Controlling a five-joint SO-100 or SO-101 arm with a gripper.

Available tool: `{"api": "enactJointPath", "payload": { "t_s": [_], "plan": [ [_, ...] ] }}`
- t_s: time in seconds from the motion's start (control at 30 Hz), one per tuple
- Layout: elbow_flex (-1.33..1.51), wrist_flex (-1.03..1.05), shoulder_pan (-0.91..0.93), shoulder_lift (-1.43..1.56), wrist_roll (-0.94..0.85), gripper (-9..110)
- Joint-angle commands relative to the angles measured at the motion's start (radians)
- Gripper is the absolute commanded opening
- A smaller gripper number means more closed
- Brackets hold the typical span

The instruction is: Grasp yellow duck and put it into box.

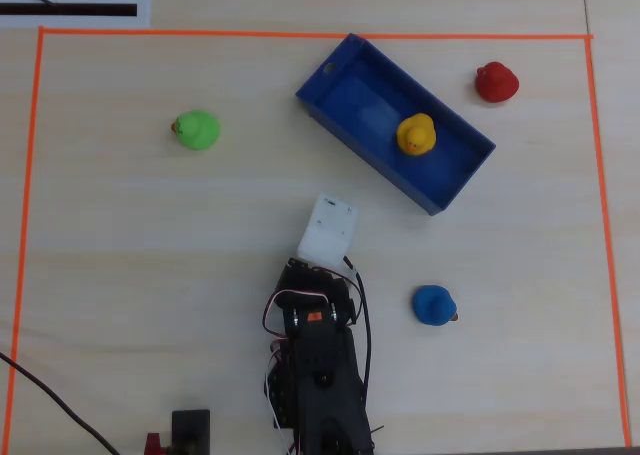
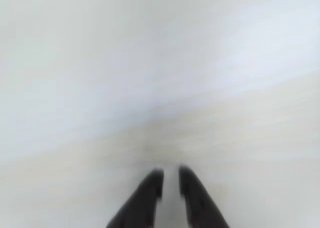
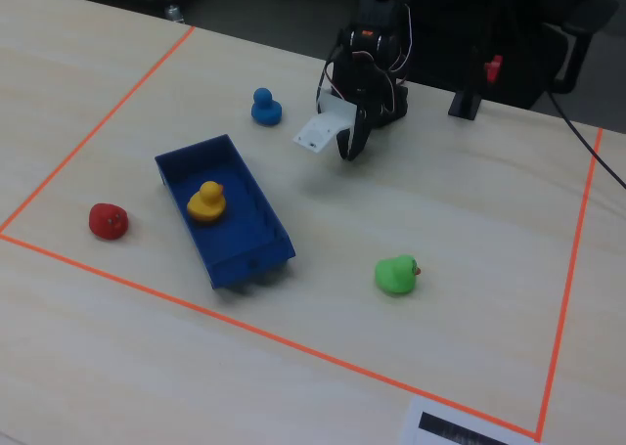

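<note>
Overhead, wrist and fixed views of one moment. The yellow duck (image 1: 416, 135) sits upright inside the box (image 1: 336, 75), which lies diagonally in the upper centre-right of the overhead view; in the fixed view the duck (image 3: 206, 201) sits near the middle of the box floor (image 3: 246, 240), left of frame centre.

My arm (image 1: 318, 375) enters from the bottom centre of the overhead view, its white wrist block pointing toward the box but well apart from it. My gripper (image 2: 170, 179) shows in the wrist view at the bottom centre as two dark fingers (image 2: 150, 188) with a narrow gap between their tips and nothing between them: nearly closed and empty. That view is blurred; beyond the fingers only pale bench surface can be made out. In the fixed view the gripper (image 3: 348, 152) hangs just over the bench (image 3: 469, 210) at upper centre.

Other items: a green duck (image 1: 197, 130) at upper left of the overhead view, a red duck (image 1: 496, 82) at upper right just beyond the box, a blue duck (image 1: 434, 305) right of my arm. Orange tape (image 1: 300, 35) frames the work area.
</note>
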Motion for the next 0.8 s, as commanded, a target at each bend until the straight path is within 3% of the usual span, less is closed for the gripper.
{"api": "enactJointPath", "payload": {
  "t_s": [0.0, 0.77],
  "plan": [
    [0.006, 0.054, 0.008, 0.084, -0.02, 0],
    [0.035, 0.094, 0.021, 0.147, -0.095, 3]
  ]
}}
